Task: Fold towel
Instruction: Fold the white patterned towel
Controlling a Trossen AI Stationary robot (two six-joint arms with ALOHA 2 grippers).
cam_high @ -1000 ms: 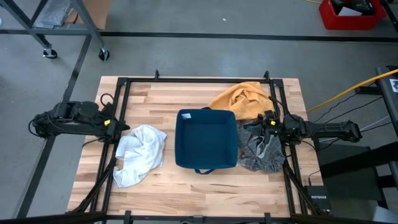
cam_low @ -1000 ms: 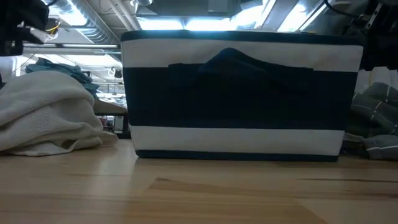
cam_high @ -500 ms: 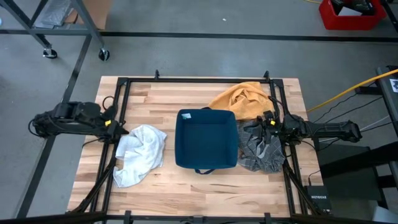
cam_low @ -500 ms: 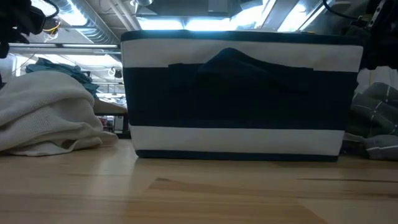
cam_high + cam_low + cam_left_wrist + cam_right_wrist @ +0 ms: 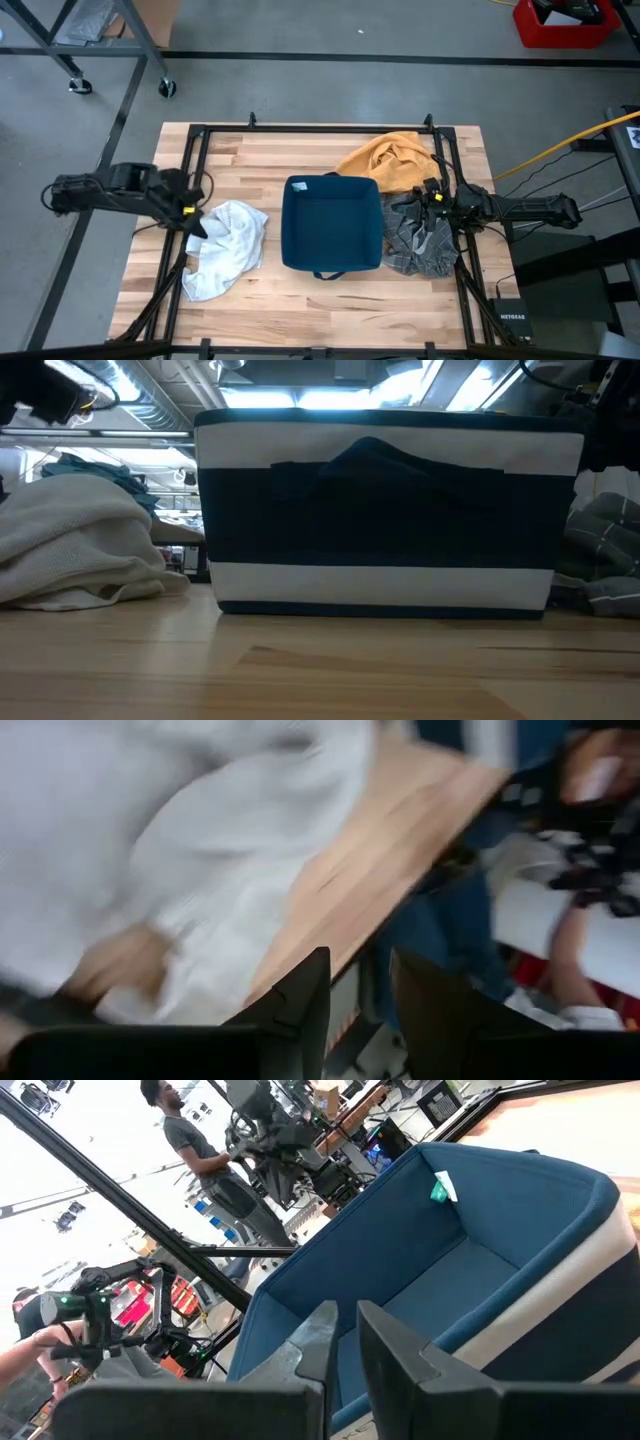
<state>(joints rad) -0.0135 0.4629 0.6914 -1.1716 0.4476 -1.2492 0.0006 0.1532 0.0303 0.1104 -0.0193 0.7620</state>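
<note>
The white towel (image 5: 225, 248) lies crumpled on the table's left half, left of a blue bin; in the low view the towel (image 5: 80, 550) is a heap resting on the wood. My left gripper (image 5: 193, 213) hangs over the towel's far left corner, tipped downward. In the left wrist view my left gripper (image 5: 360, 1005) is open with nothing between its fingers, and the towel (image 5: 200, 860) fills the upper left of the view beyond them. My right gripper (image 5: 425, 197) waits level at the table's right side, pointing at the bin; its fingers (image 5: 347, 1335) stand a narrow gap apart, holding nothing.
A blue bin with white stripes (image 5: 332, 222) stands in the table's middle. An orange cloth (image 5: 390, 160) lies at the far right and a grey plaid cloth (image 5: 420, 242) below my right arm. A black frame (image 5: 190, 150) runs around the table. A person (image 5: 190, 1150) stands beyond it.
My left gripper has moved toward the table's near edge, over the white towel's far left corner, and has tipped downward while rolling. The towel has kept its shape and place.
</note>
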